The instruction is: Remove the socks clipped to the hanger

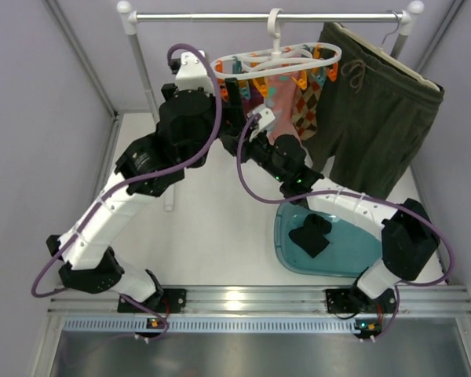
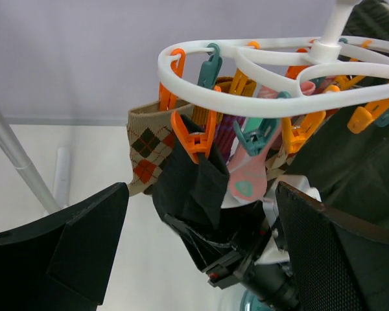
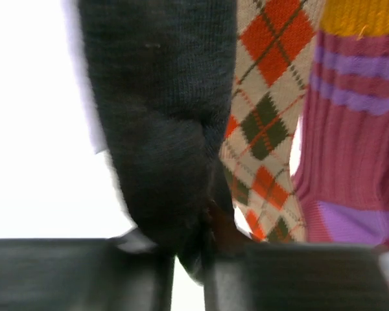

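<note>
Socks (image 1: 286, 98) hang bunched under the hanger (image 1: 279, 59), whose hook sits on the rail (image 1: 220, 15) beside the olive shorts (image 1: 377, 110). From above, the left arm (image 1: 118, 200) and right arm (image 1: 341, 200) both reach up to that cluster. A second black sock (image 1: 309, 234) lies in the blue tub (image 1: 284, 236) on the table.

From the left wrist, the left gripper (image 2: 201, 194) is spread wide with nothing in its hold, its fingers standing either side of the black sock (image 2: 194, 184). An orange clip (image 2: 194, 139) pinches that sock's top edge to the white frame. The argyle sock (image 2: 149, 149) hangs just beside it on one side, a pink sock (image 2: 246, 181) on the other.

From the right wrist, the right gripper (image 3: 189, 265) is closed tight on the lower end of the black sock, fabric bulging above the fingers. The argyle sock and a magenta striped sock (image 3: 356, 129) hang close alongside.

The step in hand looks like pulling this sock free. With the clip biting and the frame unheld, a hard tug could swing the hanger or lift its hook off the rail. A shallow pinch could slip, and a sideways pull could drag neighbours along.
</note>
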`<move>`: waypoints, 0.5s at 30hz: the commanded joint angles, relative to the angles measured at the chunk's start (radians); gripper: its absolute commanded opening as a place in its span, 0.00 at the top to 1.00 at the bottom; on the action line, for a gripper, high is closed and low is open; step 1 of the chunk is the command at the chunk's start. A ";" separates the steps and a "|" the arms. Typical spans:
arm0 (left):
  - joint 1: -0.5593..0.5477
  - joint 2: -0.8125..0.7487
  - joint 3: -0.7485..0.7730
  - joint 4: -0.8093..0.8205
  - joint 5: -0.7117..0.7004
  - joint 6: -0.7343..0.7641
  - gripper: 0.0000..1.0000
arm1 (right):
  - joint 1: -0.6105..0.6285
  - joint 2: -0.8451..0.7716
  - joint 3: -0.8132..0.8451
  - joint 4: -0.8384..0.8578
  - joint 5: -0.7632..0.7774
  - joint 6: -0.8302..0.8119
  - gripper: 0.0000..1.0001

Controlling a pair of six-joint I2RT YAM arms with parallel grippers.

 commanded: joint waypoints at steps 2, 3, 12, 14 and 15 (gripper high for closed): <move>0.046 0.056 0.102 0.013 0.045 0.041 0.01 | 0.019 -0.011 -0.023 0.162 0.064 0.001 0.99; 0.047 0.064 0.110 0.013 0.048 0.044 0.03 | 0.024 -0.019 -0.037 0.172 0.072 0.000 1.00; 0.092 0.140 0.160 0.019 0.040 0.050 0.27 | 0.085 -0.059 -0.094 0.183 0.116 -0.009 1.00; 0.109 0.148 0.165 0.017 0.054 0.050 0.30 | 0.093 -0.057 -0.099 0.185 0.125 -0.011 1.00; 0.112 0.156 0.167 0.017 0.054 0.050 0.31 | 0.098 -0.056 -0.099 0.185 0.129 -0.009 1.00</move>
